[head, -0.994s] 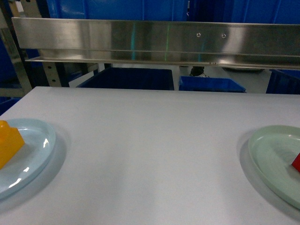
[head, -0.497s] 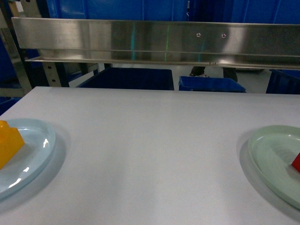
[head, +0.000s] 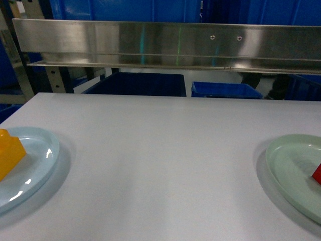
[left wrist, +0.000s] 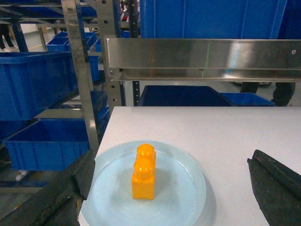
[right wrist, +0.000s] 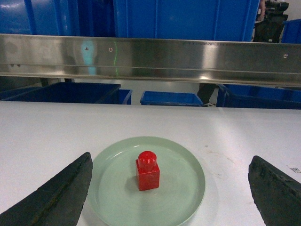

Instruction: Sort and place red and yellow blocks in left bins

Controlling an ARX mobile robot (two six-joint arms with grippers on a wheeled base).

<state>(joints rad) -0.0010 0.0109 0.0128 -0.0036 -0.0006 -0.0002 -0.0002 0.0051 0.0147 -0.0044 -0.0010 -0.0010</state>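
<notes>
Yellow block [left wrist: 143, 174] stands upright on its pale blue plate [left wrist: 188, 207], red block [right wrist: 147, 171] on a green plate [right wrist: 183, 197]. Both hands gape wide, empty; I'd descend centred, fingers straddling each block.

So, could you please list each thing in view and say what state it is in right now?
yellow block: upright on the pale blue plate, not gripped
red block: upright on the pale green plate, not gripped
left gripper: open, holding nothing
right gripper: open, holding nothing
blue bin behind table: contents not visible
</notes>
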